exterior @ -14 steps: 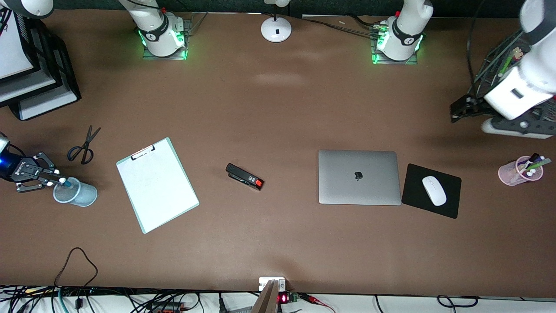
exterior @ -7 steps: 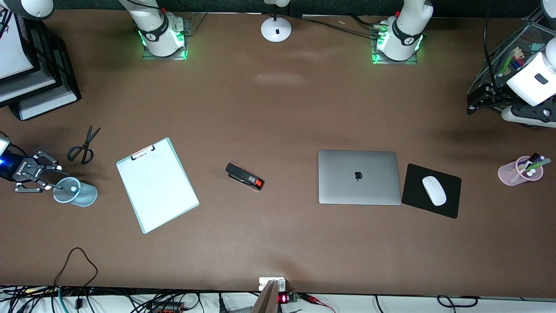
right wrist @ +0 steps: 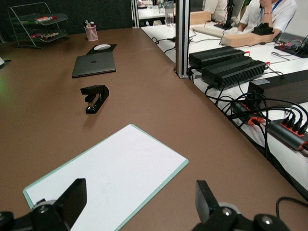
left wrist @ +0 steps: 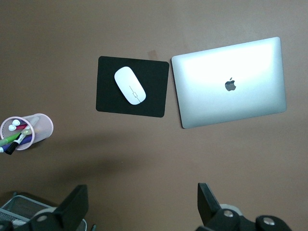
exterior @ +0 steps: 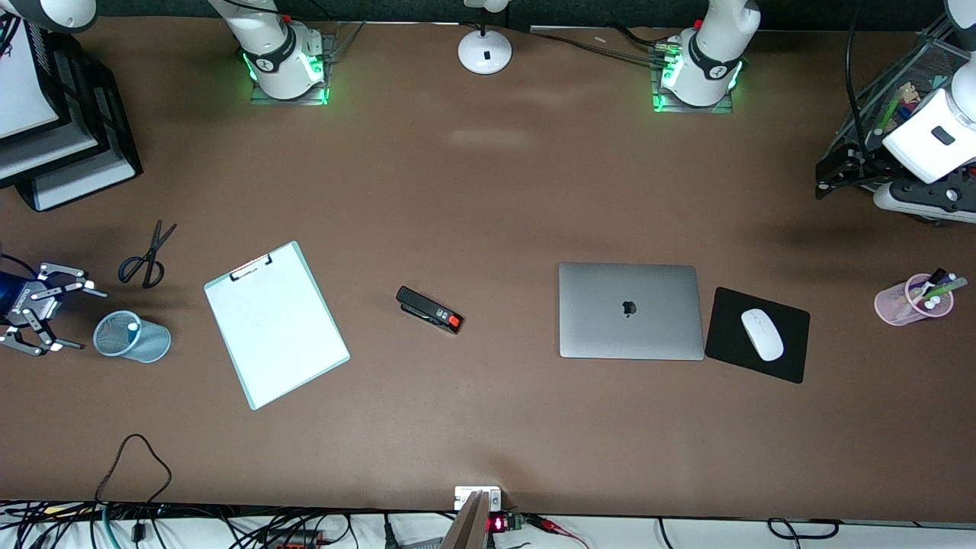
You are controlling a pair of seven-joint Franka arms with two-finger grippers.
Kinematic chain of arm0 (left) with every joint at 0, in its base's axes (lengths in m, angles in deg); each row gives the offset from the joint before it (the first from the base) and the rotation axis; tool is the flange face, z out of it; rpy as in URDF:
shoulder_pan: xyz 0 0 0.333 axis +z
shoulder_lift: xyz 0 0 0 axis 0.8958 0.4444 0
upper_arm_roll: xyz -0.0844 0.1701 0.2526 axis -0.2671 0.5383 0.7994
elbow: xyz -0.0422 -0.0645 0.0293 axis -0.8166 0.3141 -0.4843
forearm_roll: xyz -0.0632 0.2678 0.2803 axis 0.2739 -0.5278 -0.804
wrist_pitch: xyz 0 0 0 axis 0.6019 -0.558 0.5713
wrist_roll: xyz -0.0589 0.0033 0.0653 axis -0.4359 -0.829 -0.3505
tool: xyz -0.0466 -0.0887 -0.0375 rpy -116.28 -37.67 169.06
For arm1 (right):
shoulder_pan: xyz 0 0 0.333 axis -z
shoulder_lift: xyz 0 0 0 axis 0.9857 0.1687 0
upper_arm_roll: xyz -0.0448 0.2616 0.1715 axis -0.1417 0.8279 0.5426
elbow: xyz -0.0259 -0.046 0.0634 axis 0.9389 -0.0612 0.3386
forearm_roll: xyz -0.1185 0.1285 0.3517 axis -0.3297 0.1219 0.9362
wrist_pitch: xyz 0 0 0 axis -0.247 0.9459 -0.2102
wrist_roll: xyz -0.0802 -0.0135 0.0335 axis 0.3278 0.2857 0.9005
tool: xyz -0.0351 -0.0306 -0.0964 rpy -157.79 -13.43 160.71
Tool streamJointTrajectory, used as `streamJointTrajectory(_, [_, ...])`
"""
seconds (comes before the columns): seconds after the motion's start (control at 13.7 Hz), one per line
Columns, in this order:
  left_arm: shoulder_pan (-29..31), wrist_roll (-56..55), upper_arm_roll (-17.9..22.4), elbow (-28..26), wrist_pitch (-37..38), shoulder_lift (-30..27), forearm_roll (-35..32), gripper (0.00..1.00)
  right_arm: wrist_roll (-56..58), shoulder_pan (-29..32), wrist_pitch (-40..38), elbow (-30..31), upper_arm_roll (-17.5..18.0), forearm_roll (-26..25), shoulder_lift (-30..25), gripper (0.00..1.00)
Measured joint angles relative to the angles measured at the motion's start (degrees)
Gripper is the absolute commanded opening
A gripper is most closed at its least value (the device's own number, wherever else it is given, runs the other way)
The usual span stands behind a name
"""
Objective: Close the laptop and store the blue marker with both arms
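**Operator:** What is the right gripper [exterior: 80, 319] doing?

**Technician:** It is hovering at the right arm's end of the table, just beside the blue mesh cup [exterior: 131, 338]. Its fingers are spreading wide and are gripping nothing. In the right wrist view, the clipboard [right wrist: 108, 178] is lying below the open fingers.

**Operator:** Where is the blue marker [exterior: 133, 327] sitting?

**Technician:** It is standing inside the mesh cup, with only its white end showing above the rim. The scissors [exterior: 147, 255] are lying farther from the front camera than the cup.

**Operator:** And the laptop [exterior: 630, 310]?

**Technician:** It is lying flat on the table with its lid fully down and the logo facing up. The black mouse pad [exterior: 728, 335] is sitting just beside it, toward the left arm's end, and is carrying the white mouse [exterior: 762, 334]. The stapler [exterior: 429, 310] is resting between the clipboard and the laptop.

**Operator:** And the left gripper [exterior: 831, 177]?

**Technician:** It is hanging over the left arm's end of the table, next to the wire rack [exterior: 903, 84]. Its fingers are standing wide apart and are holding nothing. The pink cup [exterior: 913, 299] of markers is standing nearer to the front camera.
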Motion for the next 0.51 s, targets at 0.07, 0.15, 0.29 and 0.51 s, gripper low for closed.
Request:
streamJointTrajectory(0.07, [0.00,0.00,0.00,0.03,0.05,-0.04,0.00,1.00,-3.09,-1.56,0.02,-0.88,0.04,-1.75,-1.09,1.00])
streamJointTrajectory(0.15, [0.00,0.00,0.00,0.05,0.09,-0.06,0.00,1.00,-6.32,-3.30,0.08,-1.74,0.05,-3.69,-2.32,1.00])
streamJointTrajectory(0.29, [0.00,0.00,0.00,0.06,0.12,-0.08,0.00,1.00,-13.96,-6.91,0.30,-3.97,0.04,-8.31,-4.42,1.00])
streamJointTrajectory(0.51, [0.01,0.00,0.05,0.07,0.16,-0.08,0.00,1.00,-26.17,-11.42,0.44,-8.38,0.04,-16.56,-5.90,1.00])
